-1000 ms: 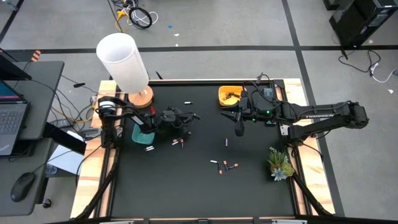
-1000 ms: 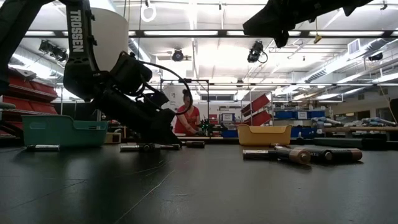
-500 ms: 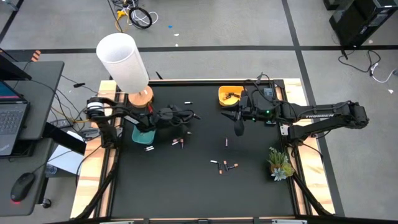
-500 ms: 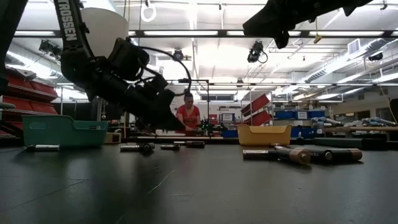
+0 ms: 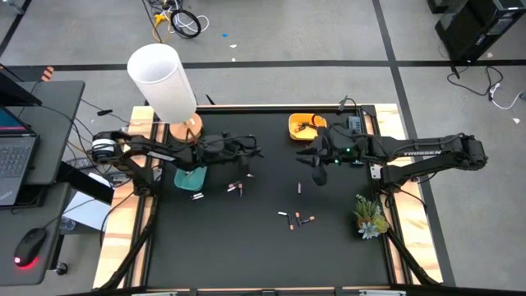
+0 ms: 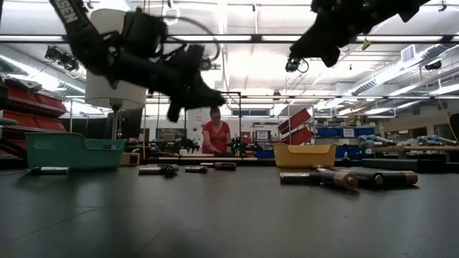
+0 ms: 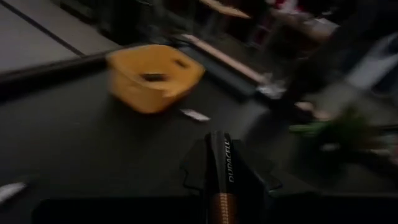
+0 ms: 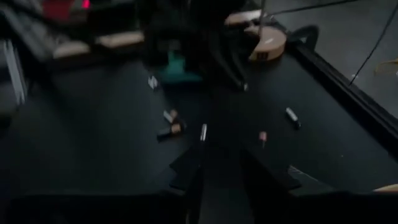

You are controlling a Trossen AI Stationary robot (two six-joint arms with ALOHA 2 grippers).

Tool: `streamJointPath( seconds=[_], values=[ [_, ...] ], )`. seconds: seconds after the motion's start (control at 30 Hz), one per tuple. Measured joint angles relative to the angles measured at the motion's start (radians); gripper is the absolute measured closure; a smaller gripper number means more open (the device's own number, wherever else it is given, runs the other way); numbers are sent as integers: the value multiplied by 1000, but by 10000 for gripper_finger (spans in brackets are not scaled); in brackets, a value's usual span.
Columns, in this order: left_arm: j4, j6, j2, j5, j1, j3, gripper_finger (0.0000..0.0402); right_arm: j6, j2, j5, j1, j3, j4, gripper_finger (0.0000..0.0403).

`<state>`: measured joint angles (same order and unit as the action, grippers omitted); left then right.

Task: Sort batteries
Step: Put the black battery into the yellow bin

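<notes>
Black table: left claw raised, clamped on a battery; right claw open, hovering near yellow bin.

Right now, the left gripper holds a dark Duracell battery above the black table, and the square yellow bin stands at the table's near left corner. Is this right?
Not quite. The high view shows the square yellow bin at the table's far edge, right of centre, near the right gripper. The left gripper does hold a dark Duracell battery, as the left wrist view shows.
</notes>
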<state>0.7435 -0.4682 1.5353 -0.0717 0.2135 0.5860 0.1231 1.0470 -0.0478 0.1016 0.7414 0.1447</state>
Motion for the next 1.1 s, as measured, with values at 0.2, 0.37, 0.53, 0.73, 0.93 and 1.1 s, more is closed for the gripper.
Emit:
streamJointPath(
  seconds=[0.2,0.37,0.53,0.73,0.93,1.1],
  values=[
    [-235,-123,10,161,-14,205,346,-305,0,7,-33,0,46,284],
    [-301,-116,10,257,-11,310,346,-441,0,-59,-42,0,5,284],
    [-301,-144,10,327,-4,346,346,-490,0,-61,-40,0,-105,272],
    [-291,-181,10,362,-3,355,346,-491,0,-61,-40,0,-134,240],
    [-256,-242,10,398,-3,355,346,-490,10,-62,-41,0,-174,208],
    [-222,-296,10,401,-3,355,346,-493,73,-63,-54,19,-241,199]
  ],
)
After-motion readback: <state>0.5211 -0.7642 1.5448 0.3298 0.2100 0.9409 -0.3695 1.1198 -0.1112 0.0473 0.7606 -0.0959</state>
